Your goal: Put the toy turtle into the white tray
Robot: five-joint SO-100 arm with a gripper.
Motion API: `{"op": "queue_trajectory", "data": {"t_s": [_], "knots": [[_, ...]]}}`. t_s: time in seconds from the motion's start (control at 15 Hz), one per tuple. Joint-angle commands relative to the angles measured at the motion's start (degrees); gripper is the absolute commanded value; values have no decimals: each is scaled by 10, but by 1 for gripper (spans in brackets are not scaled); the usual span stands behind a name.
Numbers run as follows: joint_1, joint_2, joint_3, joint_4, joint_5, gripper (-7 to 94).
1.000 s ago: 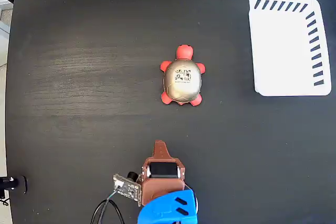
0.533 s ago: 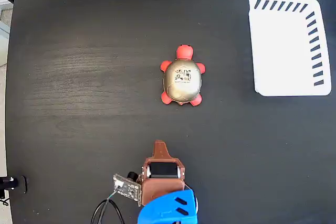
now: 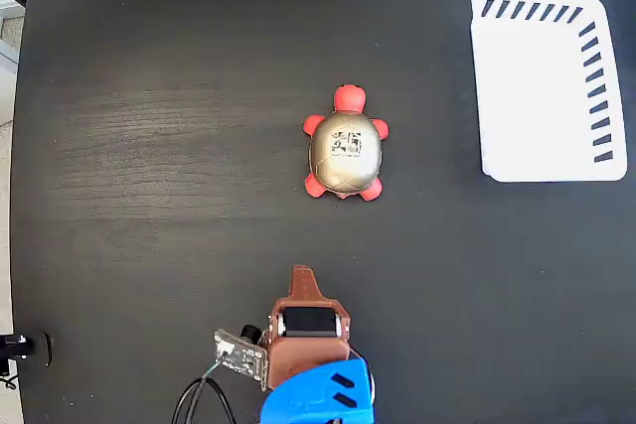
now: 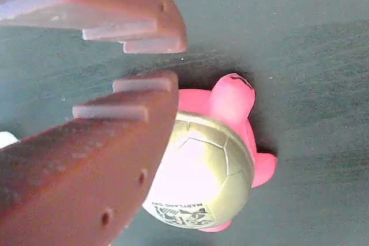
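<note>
The toy turtle (image 3: 345,154) lies on the black table near the middle of the fixed view, gold shell up with a black mark, red head pointing to the top of the picture. The white tray (image 3: 545,86) sits at the upper right with black stripes along its top and right edges and nothing in it. My gripper (image 3: 301,277) is at the bottom centre, well below the turtle and apart from it. In the wrist view the turtle (image 4: 213,165) shows just past the brown fingertips (image 4: 167,82). My gripper (image 4: 173,61) is shut with only a narrow slit at the tips and holds nothing.
Bare black tabletop (image 3: 149,146) spreads between the turtle, the tray and the arm. The arm's blue body (image 3: 318,396) and a small circuit board with cables (image 3: 238,354) sit at the bottom edge. The table's left edge (image 3: 25,186) runs down the picture.
</note>
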Motion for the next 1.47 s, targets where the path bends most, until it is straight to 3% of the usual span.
{"op": "queue_trajectory", "data": {"t_s": [0.0, 0.8, 1.0, 1.4], "knots": [[0, 1, -4, 0, 10, 0], [-10, -38, -7, -25, 18, 0], [-11, -200, -91, -80, 88, 0], [11, -496, -394, -40, 288, 0]]}}
